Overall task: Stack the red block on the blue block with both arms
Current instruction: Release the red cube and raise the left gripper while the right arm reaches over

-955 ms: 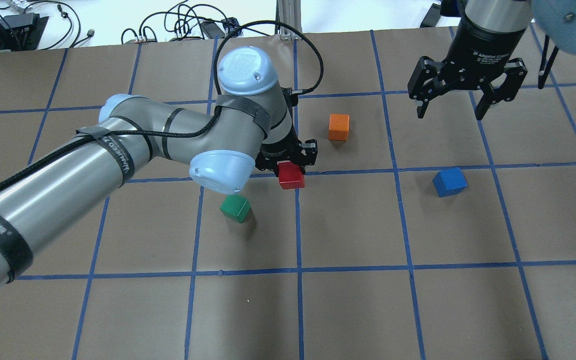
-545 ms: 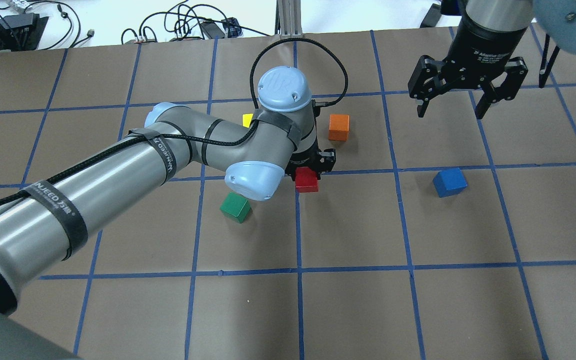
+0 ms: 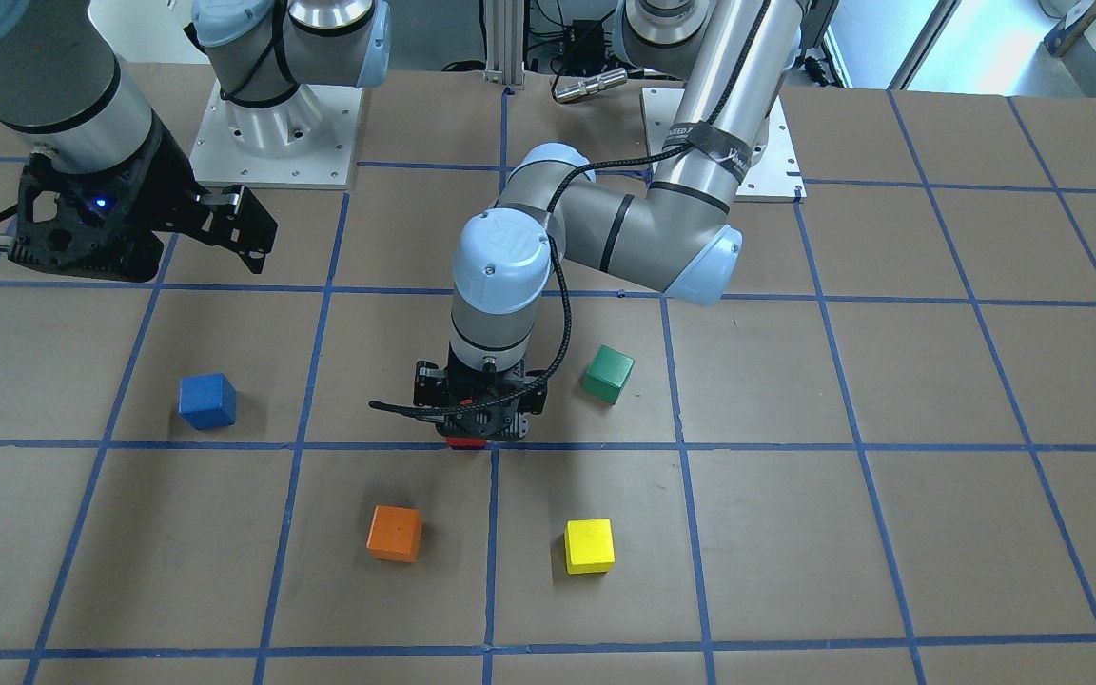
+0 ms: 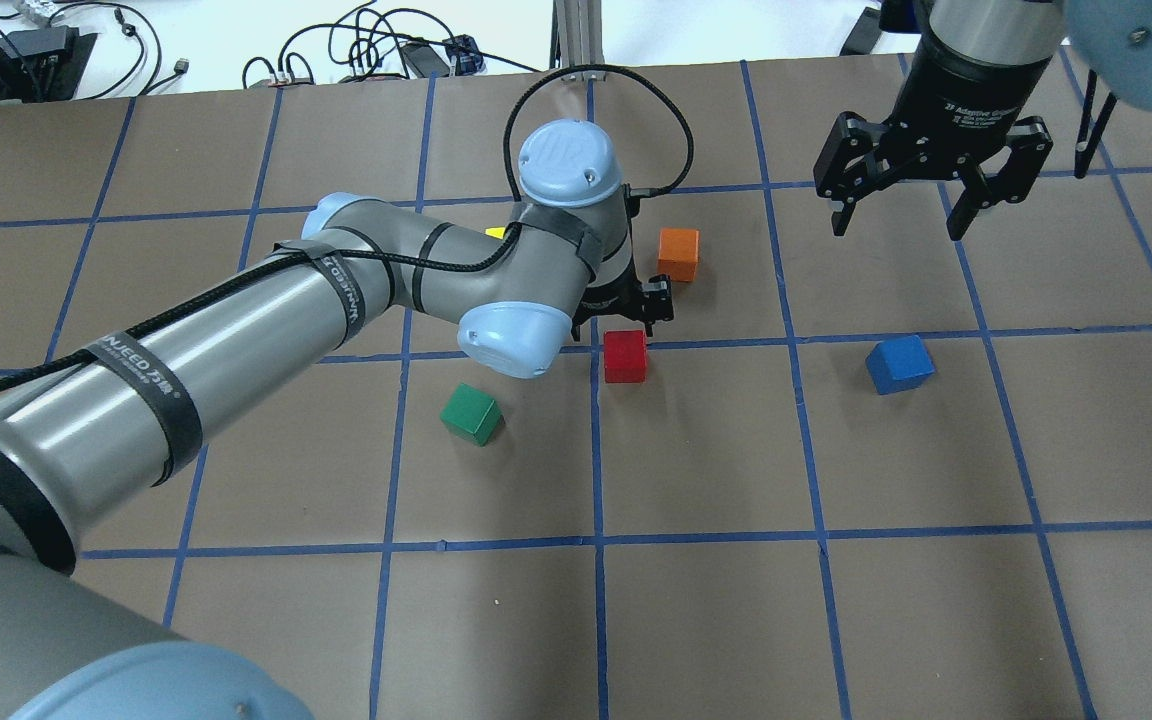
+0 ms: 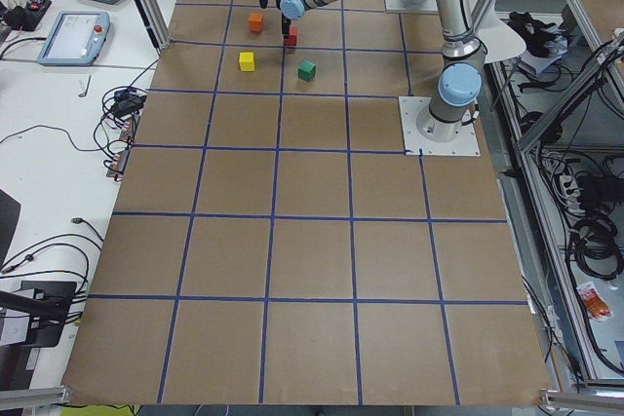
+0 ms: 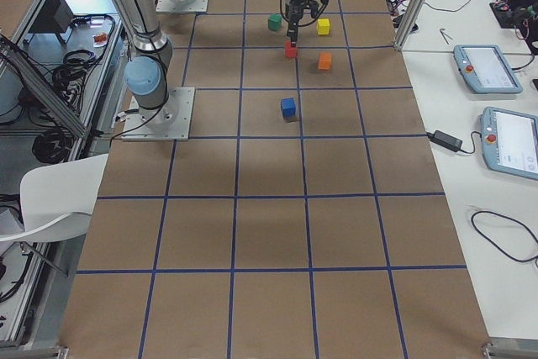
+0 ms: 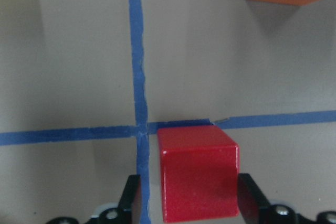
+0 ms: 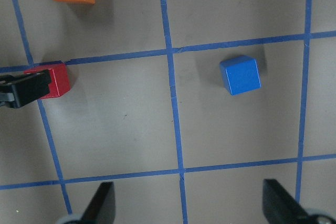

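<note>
The red block (image 4: 625,356) rests on the brown table at a blue tape crossing, and shows large in the left wrist view (image 7: 197,177). My left gripper (image 4: 628,322) stands over it with its jaws straddling the block. A strip of table shows between one finger (image 7: 131,198) and the block, and the other finger is at the block's face. From the front the gripper (image 3: 479,430) hides nearly all of the block. The blue block (image 4: 899,364) lies alone further right, also in the right wrist view (image 8: 240,75). My right gripper (image 4: 899,225) hangs open and empty, high behind the blue block.
An orange block (image 4: 678,254) sits just behind the left gripper. A green block (image 4: 472,415) lies to the near left of the red block. A yellow block (image 3: 590,546) is mostly hidden behind the left arm in the overhead view. The left forearm (image 4: 236,340) spans the table's left half.
My left arm has carried the red block to the right, to the tape crossing. The block now shows whole below the gripper. The right arm has not moved.
</note>
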You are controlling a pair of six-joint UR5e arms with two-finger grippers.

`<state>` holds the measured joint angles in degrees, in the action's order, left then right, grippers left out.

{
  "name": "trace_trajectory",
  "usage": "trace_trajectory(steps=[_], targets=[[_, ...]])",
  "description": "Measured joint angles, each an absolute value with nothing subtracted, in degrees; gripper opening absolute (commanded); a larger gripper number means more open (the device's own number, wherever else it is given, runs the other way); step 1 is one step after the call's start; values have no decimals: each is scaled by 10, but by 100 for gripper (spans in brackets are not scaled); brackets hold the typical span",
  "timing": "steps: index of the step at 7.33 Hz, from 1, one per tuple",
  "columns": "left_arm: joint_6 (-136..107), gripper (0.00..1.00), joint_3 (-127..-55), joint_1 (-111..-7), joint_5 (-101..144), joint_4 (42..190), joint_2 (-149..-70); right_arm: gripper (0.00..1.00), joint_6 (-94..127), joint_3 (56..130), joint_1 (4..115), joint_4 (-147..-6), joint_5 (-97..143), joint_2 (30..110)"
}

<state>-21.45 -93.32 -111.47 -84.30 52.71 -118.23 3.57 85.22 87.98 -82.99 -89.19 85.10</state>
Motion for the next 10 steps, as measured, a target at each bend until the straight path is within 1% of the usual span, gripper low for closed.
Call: trace_trajectory(steps=[2, 6, 8, 10], targets=[[-133, 100, -908, -1047, -813, 597, -1128, 100, 39, 851, 882, -830, -891, 852], [106, 100, -898, -909, -835, 787, -961, 100, 39, 856, 894, -855, -886, 840], [131, 100, -896, -887, -852, 857, -895, 100, 38, 874, 923, -897, -886, 819], [120, 100, -894, -885, -885, 873, -879, 100, 38, 885, 967, -950, -886, 797]])
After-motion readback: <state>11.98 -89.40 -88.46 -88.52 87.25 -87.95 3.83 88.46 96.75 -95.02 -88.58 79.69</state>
